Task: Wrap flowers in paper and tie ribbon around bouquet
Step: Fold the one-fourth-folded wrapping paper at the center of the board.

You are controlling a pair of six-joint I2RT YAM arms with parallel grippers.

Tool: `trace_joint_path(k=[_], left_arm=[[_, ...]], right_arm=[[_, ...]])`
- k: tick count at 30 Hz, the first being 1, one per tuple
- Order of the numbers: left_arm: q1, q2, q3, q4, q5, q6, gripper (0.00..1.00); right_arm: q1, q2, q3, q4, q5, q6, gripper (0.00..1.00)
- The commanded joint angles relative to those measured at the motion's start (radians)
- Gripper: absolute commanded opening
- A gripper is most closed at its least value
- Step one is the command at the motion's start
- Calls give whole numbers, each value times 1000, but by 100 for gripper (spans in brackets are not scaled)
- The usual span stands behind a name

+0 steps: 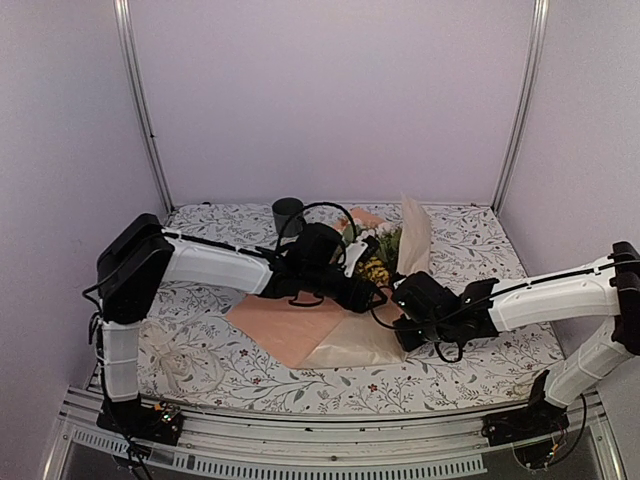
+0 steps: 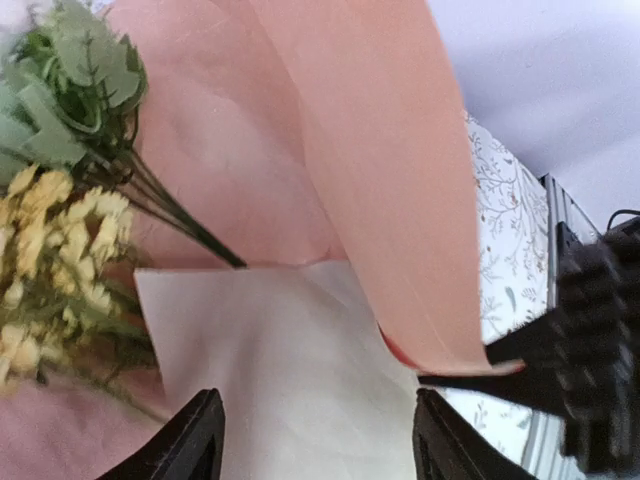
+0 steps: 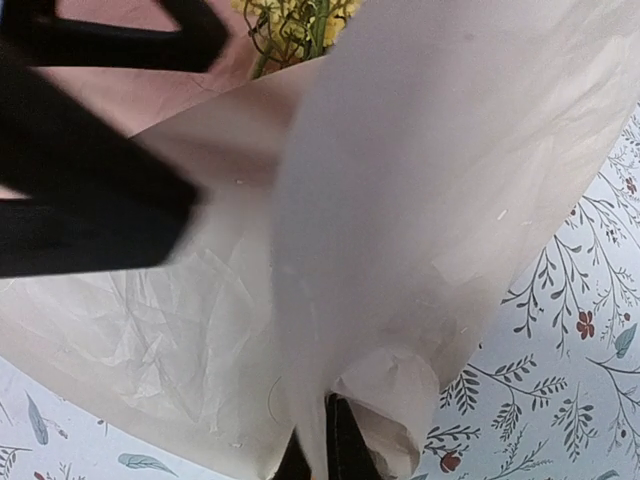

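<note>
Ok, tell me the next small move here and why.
Probably the right pincer should fold its raised flap of the paper over the flowers. It is shut on the paper's edge, the flap stands upright, the flowers lie partly uncovered, and the left pincer hangs open above them.

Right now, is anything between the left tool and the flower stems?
Yes. A folded cream flap of the paper lies over the lower stems, directly beneath the open left tool. Only the upper stems and the flowers show, off to one side.
</note>
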Motion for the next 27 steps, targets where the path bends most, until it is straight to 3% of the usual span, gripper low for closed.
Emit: trace_joint_path(k=[1, 6, 16, 27], left_arm=[[6, -174, -231, -14, -9, -102, 66], [-19, -198, -378, 30, -41, -159, 63], [-23, -43, -327, 8, -115, -177, 49], [-6, -65, -410, 138, -107, -204, 44]], right_arm=[[2, 5, 8, 35, -6, -43, 0], [3, 21, 24, 51, -31, -103, 0], [91, 122, 145, 68, 1, -265, 0], [103, 272, 172, 229, -203, -320, 0]])
